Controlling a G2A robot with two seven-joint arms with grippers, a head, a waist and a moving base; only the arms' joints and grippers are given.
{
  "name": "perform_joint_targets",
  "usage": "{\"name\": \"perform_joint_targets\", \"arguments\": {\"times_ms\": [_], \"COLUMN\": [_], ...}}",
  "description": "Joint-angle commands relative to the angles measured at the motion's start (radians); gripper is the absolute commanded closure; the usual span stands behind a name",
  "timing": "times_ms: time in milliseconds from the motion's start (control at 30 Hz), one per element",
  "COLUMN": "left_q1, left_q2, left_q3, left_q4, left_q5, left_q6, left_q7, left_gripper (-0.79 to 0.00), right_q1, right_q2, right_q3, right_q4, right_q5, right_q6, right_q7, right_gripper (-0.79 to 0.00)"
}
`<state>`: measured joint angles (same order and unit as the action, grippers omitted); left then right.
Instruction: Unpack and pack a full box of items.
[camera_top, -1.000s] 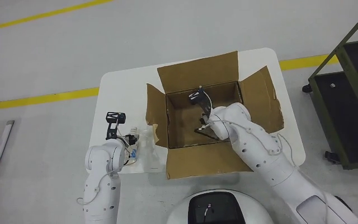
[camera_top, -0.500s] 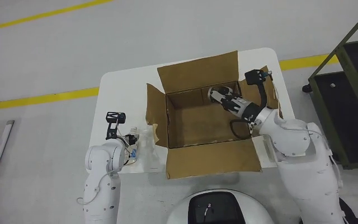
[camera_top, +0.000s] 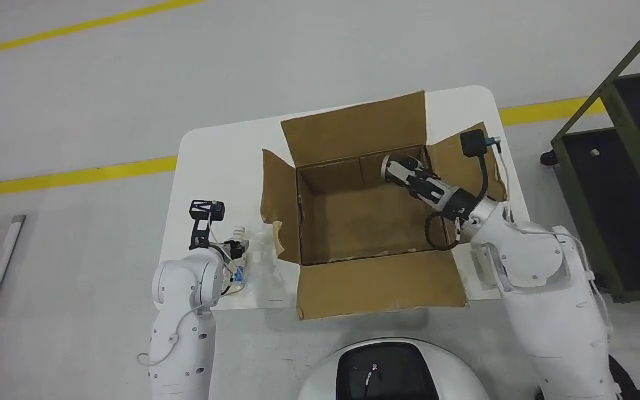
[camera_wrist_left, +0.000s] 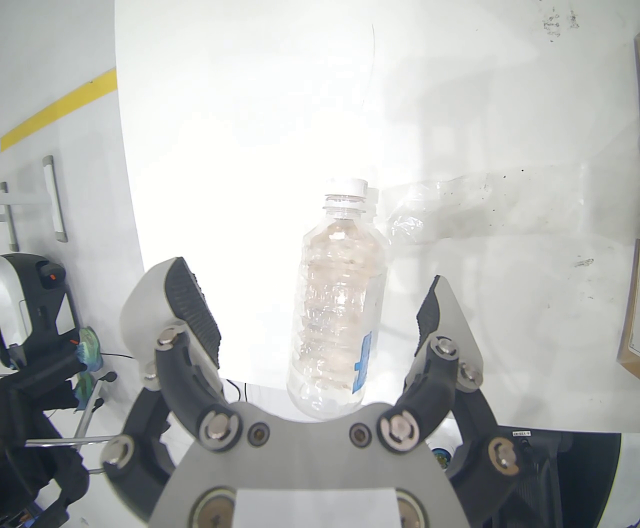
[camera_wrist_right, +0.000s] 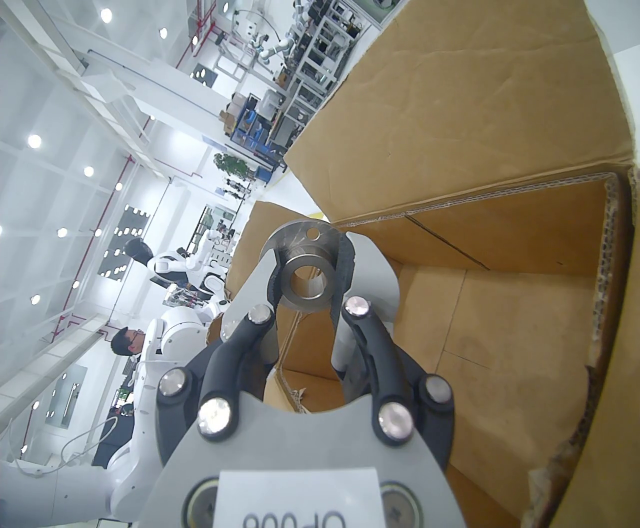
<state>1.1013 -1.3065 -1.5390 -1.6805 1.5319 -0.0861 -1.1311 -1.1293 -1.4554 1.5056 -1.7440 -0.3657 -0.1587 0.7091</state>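
Note:
An open cardboard box (camera_top: 350, 130) stands in the middle of the white table (camera_top: 220, 150). Above the box's far right corner, my right gripper (camera_top: 398, 170) (camera_wrist_right: 307, 262) is shut on a round metal flange (camera_wrist_right: 304, 280) with a centre hole. A clear plastic bottle (camera_wrist_left: 340, 310) with a white cap lies on the table at the near left, left of the box. My left gripper (camera_wrist_left: 305, 285) (camera_top: 245, 255) is open around it; its fingers (camera_wrist_left: 192, 305) stand apart from the bottle's sides.
A crumpled clear plastic bag (camera_wrist_left: 450, 205) lies beside the bottle's neck. The box's flaps (camera_top: 470, 175) spread outward on all sides. A dark green cart (camera_top: 600, 170) stands off the table's right end. The table's near edge runs close under my left gripper.
My right gripper has risen from the box's floor with the metal flange and swung to the far right corner. The left arm and bottle have not moved.

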Motion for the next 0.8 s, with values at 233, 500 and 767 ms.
{"name": "perform_joint_targets", "arguments": {"times_ms": [233,500,767], "left_q1": [0.000,0.000,0.000], "left_q2": [0.000,0.000,0.000], "left_q3": [0.000,0.000,0.000], "left_q4": [0.000,0.000,0.000], "left_q5": [0.000,0.000,0.000], "left_q6": [0.000,0.000,0.000], "left_q7": [0.000,0.000,0.000], "left_gripper": [-0.785,-0.785,-0.785], "right_q1": [-0.052,-0.174,-0.321], "right_q2": [0.021,0.057,0.091], "right_q3": [0.142,0.425,0.556], "right_q4": [-0.124,-0.292,-0.371], "right_q5": [0.152,0.136,-0.231], "right_q6": [0.019,0.019,0.117], "right_q7": [-0.006,-0.005,0.111], "right_gripper": [0.000,0.000,0.000]}}
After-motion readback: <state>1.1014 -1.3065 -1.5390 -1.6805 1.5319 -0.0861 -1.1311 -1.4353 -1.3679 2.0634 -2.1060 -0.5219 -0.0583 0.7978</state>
